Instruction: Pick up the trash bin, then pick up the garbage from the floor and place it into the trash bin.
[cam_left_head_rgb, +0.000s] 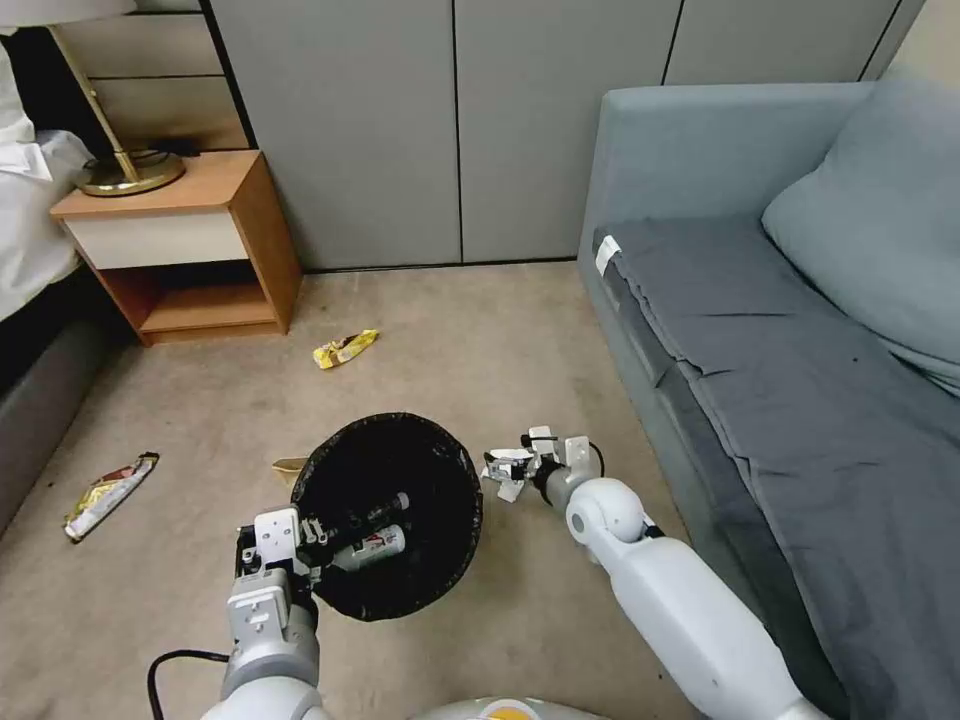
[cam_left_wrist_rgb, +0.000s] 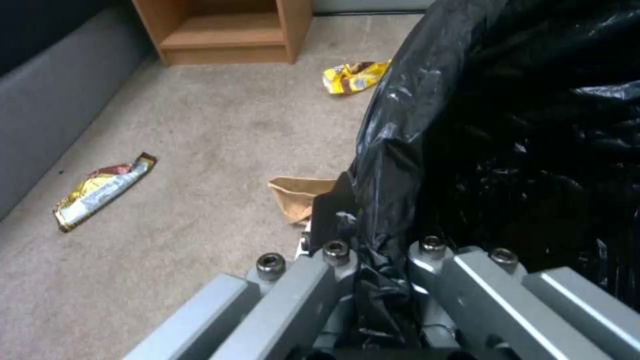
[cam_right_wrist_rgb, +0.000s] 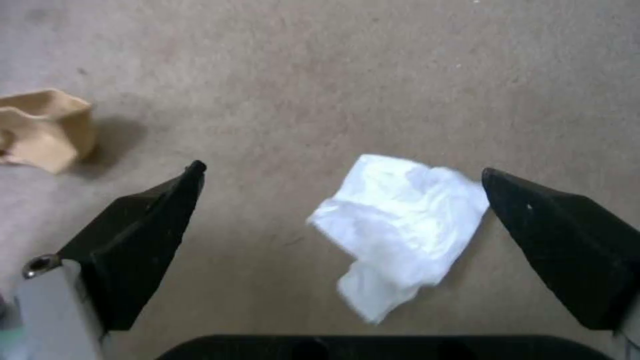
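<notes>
The trash bin (cam_left_head_rgb: 455, 470), lined with a black bag, hangs tilted just above the floor (cam_left_head_rgb: 480, 340). My left gripper (cam_left_head_rgb: 312, 540) is shut on its near rim; the wrist view shows the fingers clamped on the crinkled bag (cam_left_wrist_rgb: 400, 165). Two bottles (cam_left_head_rgb: 372, 545) lie inside. My right gripper (cam_left_head_rgb: 508, 472) is open, low over a crumpled white paper (cam_right_wrist_rgb: 400, 220) that lies between its two black fingers (cam_right_wrist_rgb: 147, 240). Other garbage on the carpet: a brown paper bag (cam_left_head_rgb: 290, 466), a yellow wrapper (cam_left_head_rgb: 345, 348) and a red-gold wrapper (cam_left_head_rgb: 108, 495).
A grey-blue sofa (cam_left_head_rgb: 800, 380) runs along the right. A wooden nightstand (cam_left_head_rgb: 190, 240) with a brass lamp base (cam_left_head_rgb: 130, 175) stands at the back left, beside a bed (cam_left_head_rgb: 30, 230). Grey cabinet doors (cam_left_head_rgb: 450, 130) close off the back.
</notes>
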